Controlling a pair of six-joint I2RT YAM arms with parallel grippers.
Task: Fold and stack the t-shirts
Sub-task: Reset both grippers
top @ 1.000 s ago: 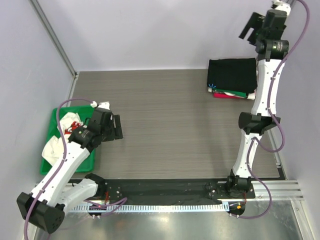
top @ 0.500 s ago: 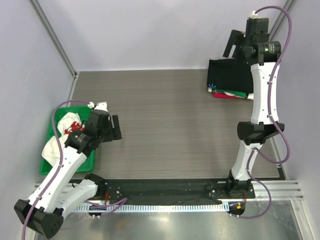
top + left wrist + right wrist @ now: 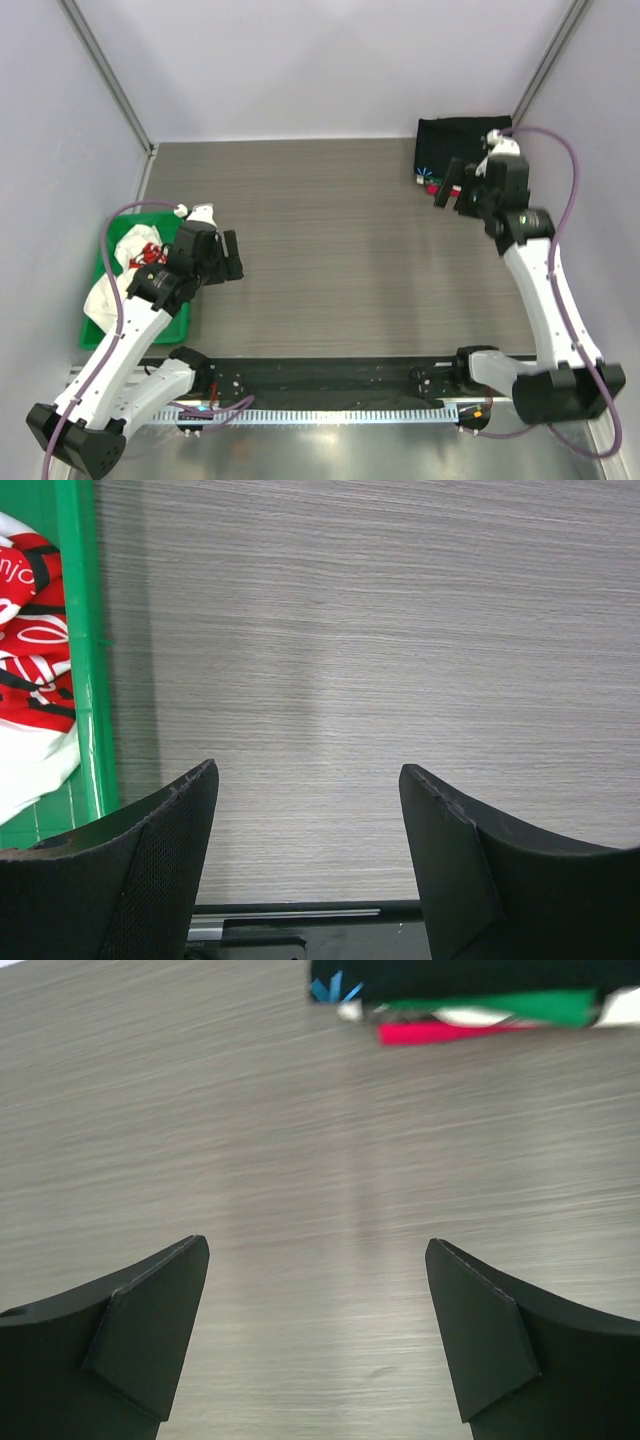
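A stack of folded t-shirts sits at the table's back right, a black shirt (image 3: 452, 136) on top. In the right wrist view the black shirt (image 3: 460, 975) lies over green (image 3: 520, 1004), white and red (image 3: 440, 1031) layers. My right gripper (image 3: 449, 194) is open and empty, just in front of and left of the stack; in its own view it (image 3: 316, 1250) hangs over bare table. A crumpled white and red t-shirt (image 3: 125, 262) lies in the green tray (image 3: 110, 228) at the left. My left gripper (image 3: 233, 255) is open and empty, right of the tray; in its own view it (image 3: 308, 770) is over bare table.
The tray's green rim (image 3: 78, 640) and the red and white cloth (image 3: 30, 630) show at the left of the left wrist view. A black base rail (image 3: 330, 375) runs along the table's near edge. Walls close the table on the left, back and right.
My right arm has swung down from high above the stack to well above the table in front of it. My left gripper has shifted only slightly.
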